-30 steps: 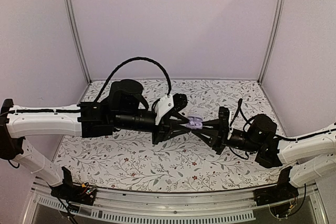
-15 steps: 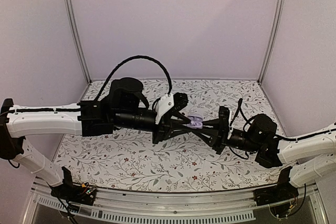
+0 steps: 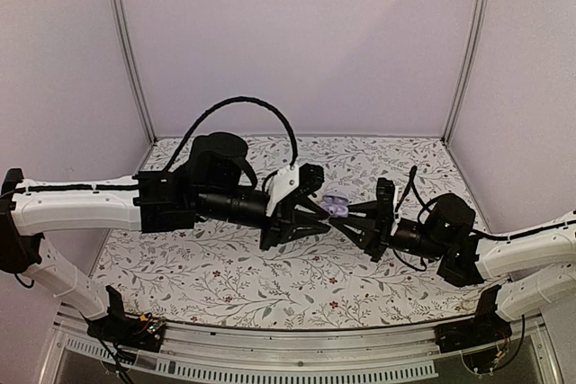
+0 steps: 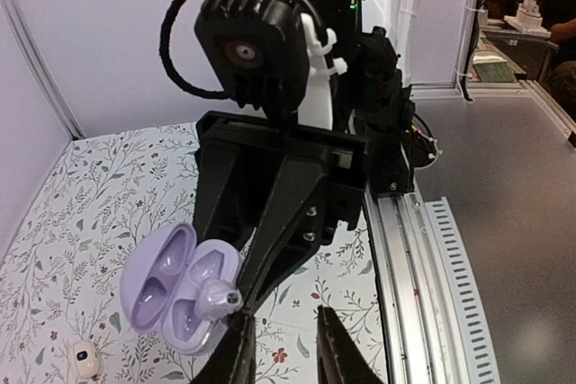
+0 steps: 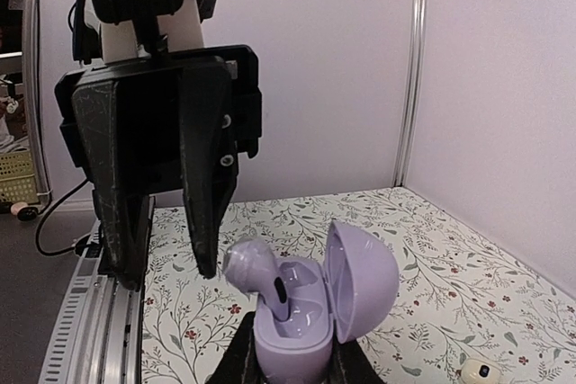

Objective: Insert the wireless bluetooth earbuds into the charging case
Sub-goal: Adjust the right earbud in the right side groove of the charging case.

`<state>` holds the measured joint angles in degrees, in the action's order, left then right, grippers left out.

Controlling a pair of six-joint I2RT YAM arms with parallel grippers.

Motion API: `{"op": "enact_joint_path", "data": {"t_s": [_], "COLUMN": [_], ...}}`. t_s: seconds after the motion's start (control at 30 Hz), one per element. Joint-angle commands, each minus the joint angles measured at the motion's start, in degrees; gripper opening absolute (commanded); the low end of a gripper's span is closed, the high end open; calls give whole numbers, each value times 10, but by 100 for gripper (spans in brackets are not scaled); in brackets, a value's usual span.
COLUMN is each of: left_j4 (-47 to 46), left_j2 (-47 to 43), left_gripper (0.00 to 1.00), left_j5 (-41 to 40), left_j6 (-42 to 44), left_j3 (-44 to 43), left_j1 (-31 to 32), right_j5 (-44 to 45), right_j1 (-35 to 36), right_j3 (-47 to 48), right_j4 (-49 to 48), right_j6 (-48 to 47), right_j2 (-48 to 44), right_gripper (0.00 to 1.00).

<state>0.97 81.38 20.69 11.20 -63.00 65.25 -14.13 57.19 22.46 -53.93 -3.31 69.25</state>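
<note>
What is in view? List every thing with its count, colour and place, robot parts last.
charging case: one, lilac, lid open, held off the table by the right gripper.
earbud: one seen, pale lilac, standing partly in the case's base, stem up.
small white rounded object: one, white, lying on the table, touched by nothing.
table: one, white floral cover, under both arms.
walls: three, pale lilac, behind and beside the table.
left gripper: one, black, open, fingertips close beside the earbud.
right gripper: one, black, shut on the case's base.
</note>
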Motion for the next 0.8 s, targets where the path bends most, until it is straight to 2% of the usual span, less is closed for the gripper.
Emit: {"op": "enact_joint_path", "data": {"t_s": [0.0,0.33,0.77], "left_j4": [14,-1,16], "left_j2": [5,-40,-28], "left_gripper": [23,24,24], "left_j5": [33,-8,-41], "left_j6": [10,-5,4], "left_j3": [-15,15,5], "left_j1": [6,-15,-20], "right_j5": [-1,-29,-60], "right_j1": [-3,-4,-4], "right_j3": [16,12,21], "right_j4": [-15,-16,-13], "right_j6": [12,10,11], "right_j2": [-4,-4,2], "right_gripper": [0,0,0]}}
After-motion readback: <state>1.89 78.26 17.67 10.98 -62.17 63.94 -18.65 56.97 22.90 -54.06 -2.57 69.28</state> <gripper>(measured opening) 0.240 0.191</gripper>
